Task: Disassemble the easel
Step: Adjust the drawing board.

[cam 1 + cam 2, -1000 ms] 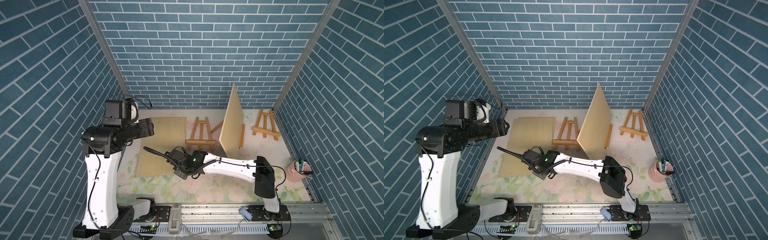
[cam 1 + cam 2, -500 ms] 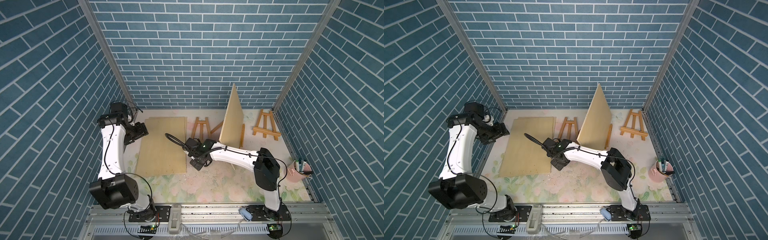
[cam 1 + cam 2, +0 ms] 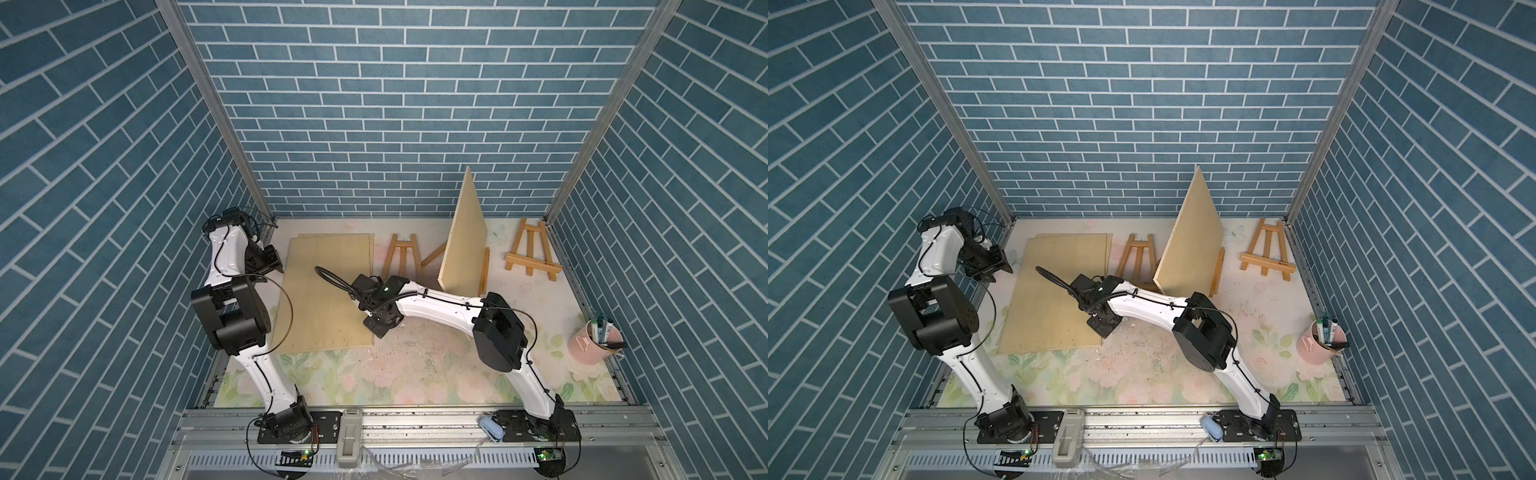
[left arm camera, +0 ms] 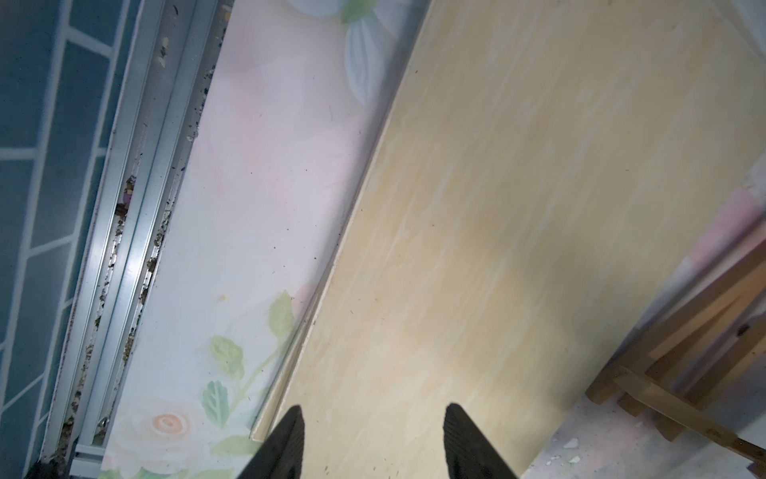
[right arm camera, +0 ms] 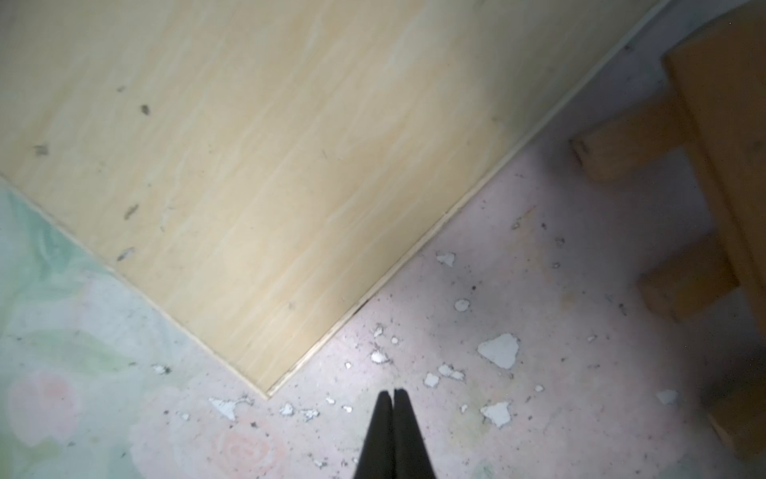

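Left gripper (image 4: 375, 408) has dropped to the flat board's (image 3: 328, 291) left edge, jaws apart, narrowing, empty. Right gripper (image 5: 392, 392) hovers with jaws together beside its corner. The easel (image 3: 484, 270) stands untouched, apparently still carrying the panel (image 3: 463, 241); disassembly remains.

Your left arm (image 3: 227, 253) and right arm (image 3: 436, 309) share one build: white tapered links joined by boxy black joint housings (image 3: 498, 338). Thin black cables (image 3: 446, 300) run along the links. At the right wrist you see a ribbed black hose (image 3: 332, 276) and a green light (image 3: 387, 286). The fingers (image 4: 284, 448) are black and wedge-shaped.
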Available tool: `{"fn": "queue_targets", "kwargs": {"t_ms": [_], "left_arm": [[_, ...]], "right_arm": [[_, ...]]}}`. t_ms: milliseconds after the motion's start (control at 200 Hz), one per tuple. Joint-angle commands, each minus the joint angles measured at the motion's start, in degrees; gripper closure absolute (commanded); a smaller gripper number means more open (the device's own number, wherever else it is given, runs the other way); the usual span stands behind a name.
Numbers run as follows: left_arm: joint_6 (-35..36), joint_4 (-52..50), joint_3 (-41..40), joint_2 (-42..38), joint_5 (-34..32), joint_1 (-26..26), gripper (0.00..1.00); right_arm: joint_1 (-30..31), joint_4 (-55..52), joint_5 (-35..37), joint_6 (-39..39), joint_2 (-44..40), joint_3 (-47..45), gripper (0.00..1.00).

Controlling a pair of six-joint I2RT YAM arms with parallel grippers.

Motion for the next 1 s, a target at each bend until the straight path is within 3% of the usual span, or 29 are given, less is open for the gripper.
{"fn": "queue_targets", "kwargs": {"t_ms": [0,215,625,995], "left_arm": [[2.0,-0.6,1.7,1.7,-0.8,2.1,0.46],[3.7,-1.5,7.1,10.4,-4.2,3.8,0.55],[4.5,-1.3,13.4,21.8,-3.3,3.8,0.54],[5.8,-0.2,13.7,25.2,-1.2,3.1,0.54]], "right_arm": [[-0.2,-3.5,0.9,2.1,2.4,2.7,1.0],[-1.4,-4.4,0.9,3.8,5.4,6.1,1.0],[-2.3,-9.3,-0.8,5.9,12.0,16.0,1.0],[-2.6,-12.1,-2.6,7.0,15.4,21.3,1.0]]}}
